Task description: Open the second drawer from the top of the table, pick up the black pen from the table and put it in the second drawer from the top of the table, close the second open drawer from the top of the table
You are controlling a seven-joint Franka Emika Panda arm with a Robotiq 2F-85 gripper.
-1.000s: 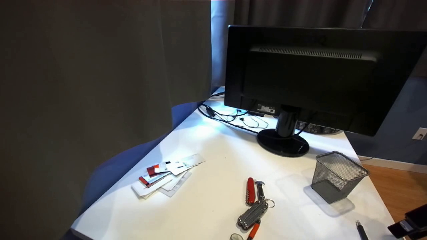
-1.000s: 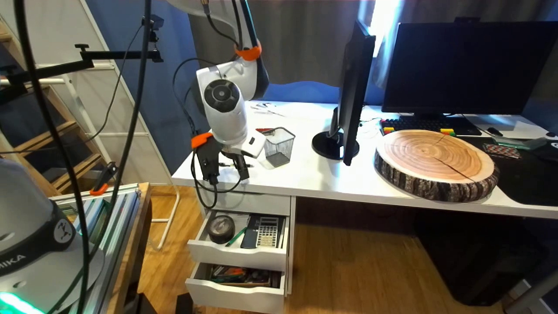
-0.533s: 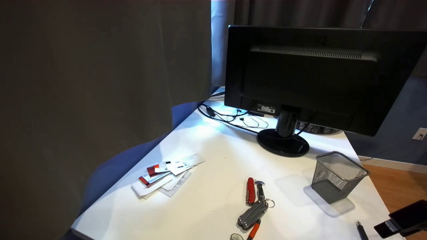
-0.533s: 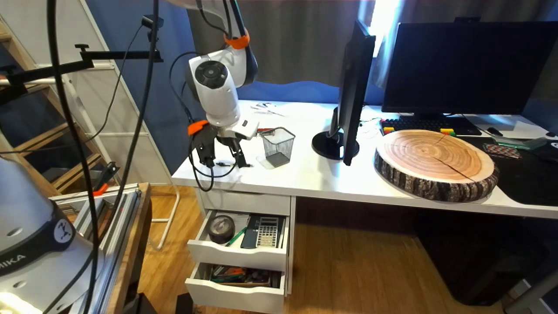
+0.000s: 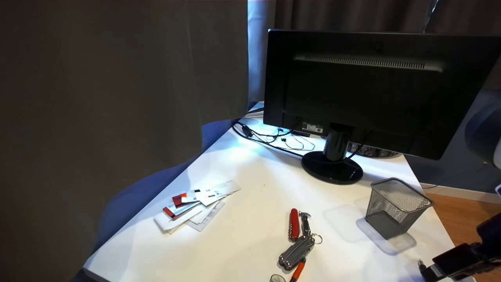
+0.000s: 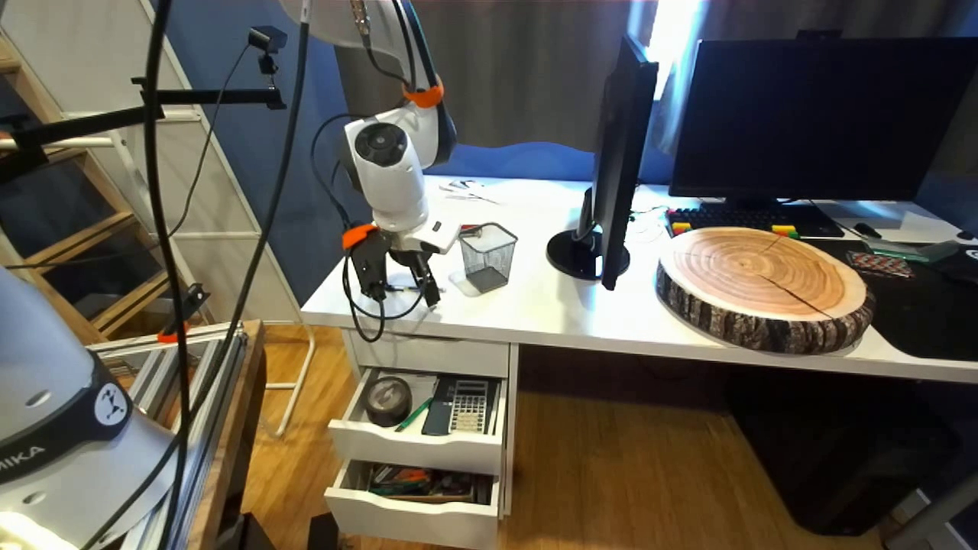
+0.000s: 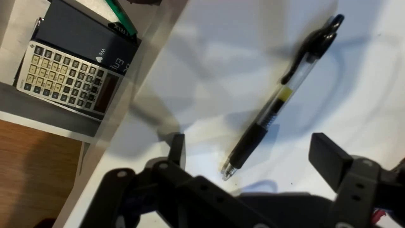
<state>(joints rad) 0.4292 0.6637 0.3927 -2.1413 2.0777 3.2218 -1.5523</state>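
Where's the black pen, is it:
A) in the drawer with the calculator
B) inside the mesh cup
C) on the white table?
C: the wrist view shows the pen lying on the white table, with the open gripper not yet gripping it.

Dark curtains (image 6: 527,84) hang before a blue wall (image 6: 252,153), bright bluish-white light (image 6: 676,30) breaking between them. Brown wood flooring (image 6: 611,458), also in the wrist view, meets a white baseboard (image 5: 462,192). In an exterior view, a slanting wooden ladder (image 6: 88,238) shows beside a white panel (image 6: 84,57).

The pen (image 7: 278,104) is black, clear and yellow; the table (image 5: 270,199), white.
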